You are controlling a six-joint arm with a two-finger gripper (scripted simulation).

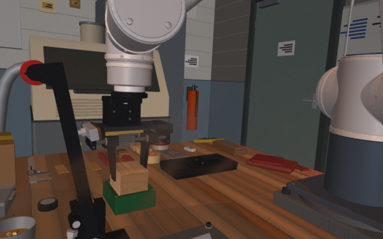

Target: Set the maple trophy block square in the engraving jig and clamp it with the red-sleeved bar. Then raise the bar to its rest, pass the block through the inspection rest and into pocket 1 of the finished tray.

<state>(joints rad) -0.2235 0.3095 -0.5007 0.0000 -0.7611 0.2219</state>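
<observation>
The maple trophy block (130, 177), a pale wooden cube, sits on the green engraving jig (129, 197) near the front of the bench. My gripper (128, 168) reaches straight down over it with its two dark fingers closed against opposite sides of the block. The clamp bar (70, 142) is a long black arm. It stands raised and leaning left of the jig, with its red sleeve (29, 72) at the top. The bar's pivot base is at the bench's front edge.
A black flat tray (198, 165) lies right of the jig. Beyond it lie red pads (272, 163), wooden pieces (229, 146) and tape rolls (154, 154). The robot base (354, 142) fills the right side. A small black ring (47, 204) and a metal bowl (16, 228) lie at the left.
</observation>
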